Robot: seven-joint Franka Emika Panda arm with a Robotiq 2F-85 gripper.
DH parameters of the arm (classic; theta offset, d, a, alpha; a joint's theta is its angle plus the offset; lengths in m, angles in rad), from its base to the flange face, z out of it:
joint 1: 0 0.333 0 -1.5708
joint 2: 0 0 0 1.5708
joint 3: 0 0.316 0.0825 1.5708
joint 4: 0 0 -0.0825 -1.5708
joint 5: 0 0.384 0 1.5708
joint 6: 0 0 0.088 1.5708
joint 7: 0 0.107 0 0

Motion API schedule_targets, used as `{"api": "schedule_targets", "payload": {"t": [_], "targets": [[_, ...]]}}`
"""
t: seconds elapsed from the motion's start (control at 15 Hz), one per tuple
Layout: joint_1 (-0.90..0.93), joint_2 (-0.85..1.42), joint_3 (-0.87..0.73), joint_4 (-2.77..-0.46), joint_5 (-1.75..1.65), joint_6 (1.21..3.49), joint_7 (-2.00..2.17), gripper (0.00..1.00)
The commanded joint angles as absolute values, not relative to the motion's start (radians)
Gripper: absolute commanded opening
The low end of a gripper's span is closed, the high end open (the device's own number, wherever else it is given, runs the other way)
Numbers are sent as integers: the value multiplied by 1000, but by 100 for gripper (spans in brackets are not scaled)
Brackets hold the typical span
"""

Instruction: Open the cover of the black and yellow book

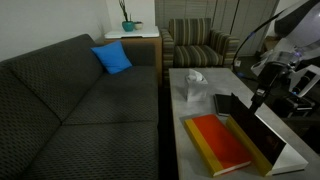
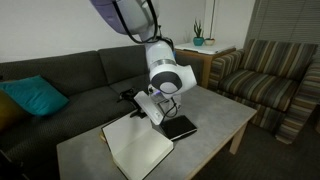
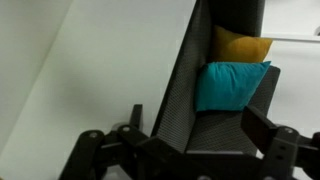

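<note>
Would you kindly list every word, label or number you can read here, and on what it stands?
None can be read. The raised black cover bears a faint reddish mark too dim to read, the open white page looks blank, and the orange-red book shows no print legible at this size.

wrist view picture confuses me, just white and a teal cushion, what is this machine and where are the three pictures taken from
That is a robot arm with a two-fingered tool at its end. Two cameras stand in the room and see the grey table from different sides; the third sits on the wrist, looking past the tool's fingers toward the couch and a teal cushion. The tool is at the top edge of the cover of the black and yellow book, which stands tilted up over white pages. The fingers look spread, so nothing seems pinched. Also on the table: an orange-red book and a small black book.
</note>
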State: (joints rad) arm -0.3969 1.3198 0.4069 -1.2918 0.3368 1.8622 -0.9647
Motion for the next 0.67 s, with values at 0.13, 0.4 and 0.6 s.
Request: {"api": "schedule_targets", "payload": {"t": [0.13, 0.4, 0.6], "targets": [[-364, 1325, 368, -1254, 396, 1710, -1025, 100], [-319, 1446, 312, -1087, 411, 1681, -978, 100], [-301, 1572, 291, -939, 411, 1627, -945, 100]]}}
